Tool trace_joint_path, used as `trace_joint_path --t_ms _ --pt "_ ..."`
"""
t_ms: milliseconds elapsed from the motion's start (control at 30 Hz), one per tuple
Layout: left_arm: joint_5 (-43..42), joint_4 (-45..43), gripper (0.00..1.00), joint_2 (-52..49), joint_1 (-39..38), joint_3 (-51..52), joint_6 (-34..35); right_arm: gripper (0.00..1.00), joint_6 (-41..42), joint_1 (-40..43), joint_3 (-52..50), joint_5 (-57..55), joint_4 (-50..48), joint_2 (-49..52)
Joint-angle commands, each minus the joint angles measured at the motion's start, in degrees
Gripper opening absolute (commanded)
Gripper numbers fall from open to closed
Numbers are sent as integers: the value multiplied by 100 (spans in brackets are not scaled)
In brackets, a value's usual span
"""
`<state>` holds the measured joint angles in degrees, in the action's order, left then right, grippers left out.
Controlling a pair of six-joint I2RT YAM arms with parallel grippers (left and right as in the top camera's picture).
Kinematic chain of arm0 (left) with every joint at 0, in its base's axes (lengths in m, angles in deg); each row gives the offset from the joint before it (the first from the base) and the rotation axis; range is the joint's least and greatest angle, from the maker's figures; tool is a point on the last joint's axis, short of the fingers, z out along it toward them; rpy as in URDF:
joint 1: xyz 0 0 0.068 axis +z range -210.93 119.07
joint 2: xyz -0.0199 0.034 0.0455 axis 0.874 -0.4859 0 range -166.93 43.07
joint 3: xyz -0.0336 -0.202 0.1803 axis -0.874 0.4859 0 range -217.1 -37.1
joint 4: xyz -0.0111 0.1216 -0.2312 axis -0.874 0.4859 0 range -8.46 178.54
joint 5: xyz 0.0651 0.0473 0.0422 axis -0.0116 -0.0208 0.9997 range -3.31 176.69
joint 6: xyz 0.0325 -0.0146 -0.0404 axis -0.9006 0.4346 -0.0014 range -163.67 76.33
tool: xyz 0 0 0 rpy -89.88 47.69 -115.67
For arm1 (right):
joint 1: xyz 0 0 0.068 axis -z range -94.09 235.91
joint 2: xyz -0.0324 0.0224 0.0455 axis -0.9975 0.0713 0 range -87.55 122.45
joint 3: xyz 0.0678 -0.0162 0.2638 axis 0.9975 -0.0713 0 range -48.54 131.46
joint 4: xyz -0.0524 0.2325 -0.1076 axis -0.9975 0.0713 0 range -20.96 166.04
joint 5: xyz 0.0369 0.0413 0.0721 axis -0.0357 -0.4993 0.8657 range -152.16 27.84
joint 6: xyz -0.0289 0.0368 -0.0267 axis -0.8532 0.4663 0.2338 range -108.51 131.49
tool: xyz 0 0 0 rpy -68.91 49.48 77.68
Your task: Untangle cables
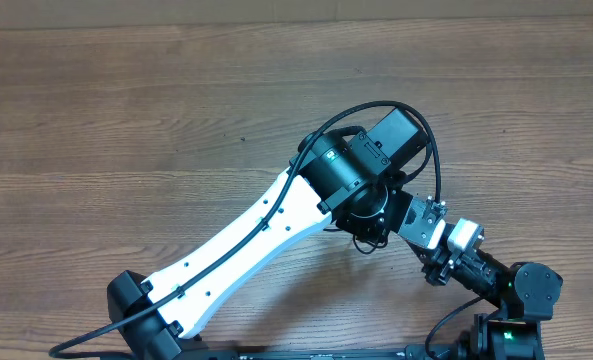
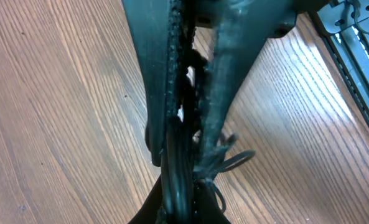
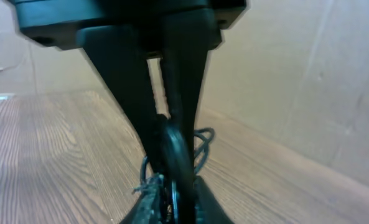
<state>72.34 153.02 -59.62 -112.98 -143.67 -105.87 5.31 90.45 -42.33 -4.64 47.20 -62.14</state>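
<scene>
The cables are a small bundle of thin black cords, mostly hidden under the two wrists in the overhead view. My left gripper and right gripper meet tip to tip over the bundle. In the left wrist view the left gripper has its fingers closed together on the cords, with thin loops sticking out to the right. In the right wrist view the right gripper is also closed on the cords, with loops showing behind and beside the fingers.
The wooden table stretches to the left and far side. A cardboard wall stands behind the table. A metal frame lies at the table's edge near the arm bases. The left arm's own thick cable arcs over its wrist.
</scene>
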Motion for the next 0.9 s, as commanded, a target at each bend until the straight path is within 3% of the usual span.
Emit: trace_joint_path --t_ms 0,200,233,267,300,333,367,600,867 --pt "120 -153 4 -4 76 -155 -79 4 7 -35 66 389 -33 -13" --pt "125 -175 4 -4 76 -155 -33 4 7 -35 66 387 -31 -13" --pt "125 -201 9 -2 76 -155 44 4 7 -35 66 385 -31 -13" --pt "131 -245 26 -2 76 -157 164 4 7 -35 66 385 -31 -15" --pt "168 -328 52 7 76 -160 400 4 7 -35 66 382 -31 -13" --pt "195 -389 90 13 76 -162 568 4 7 -35 66 380 -31 -13" --pt "262 -466 100 35 76 -162 791 4 7 -35 66 358 -28 -15" --pt "800 -621 100 356 103 -208 1816 4 7 -33 66 251 -31 -13" --pt "789 -619 100 933 463 -210 2704 4 -297 -33 66 256 -39 -15"
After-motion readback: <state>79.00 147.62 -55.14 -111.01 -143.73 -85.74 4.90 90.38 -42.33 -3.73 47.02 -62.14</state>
